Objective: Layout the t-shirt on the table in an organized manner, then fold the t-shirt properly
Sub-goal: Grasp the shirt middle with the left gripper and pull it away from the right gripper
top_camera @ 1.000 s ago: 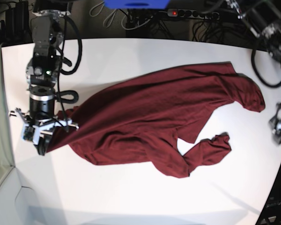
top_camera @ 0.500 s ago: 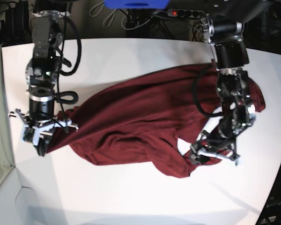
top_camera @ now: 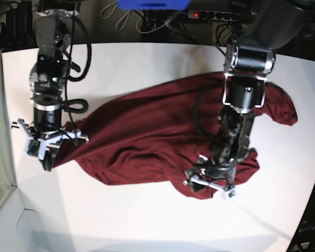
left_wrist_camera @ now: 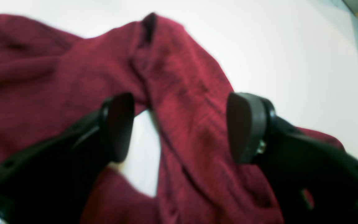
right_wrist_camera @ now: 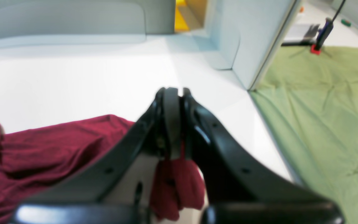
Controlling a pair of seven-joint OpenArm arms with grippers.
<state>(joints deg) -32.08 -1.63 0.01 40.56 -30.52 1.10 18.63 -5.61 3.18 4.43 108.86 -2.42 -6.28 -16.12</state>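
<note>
The t-shirt (top_camera: 163,136) is spread loosely across the middle of the table (top_camera: 147,63), crumpled and slanted, with deep folds and one sleeve bunched. It has not yet been laid out flat, and no fold has been made; by this reckoning the task is judged to be in its first stage, with straightening and all of the folding left.

The right gripper (top_camera: 44,149) is closed tight on an edge of the t-shirt, and a small tuft of red cloth is seen pinched between and hanging below its jaws in the right wrist view. From this gripper the fabric is stretched away toward the other arm.

The left gripper (left_wrist_camera: 180,127) is held wide, its jaws apart, just above a bunched ridge of cloth that runs between them; nothing is gripped by it. A bare patch of table is seen beside one jaw. A grasp on this bunched part is judged to be the likely next move.
</note>
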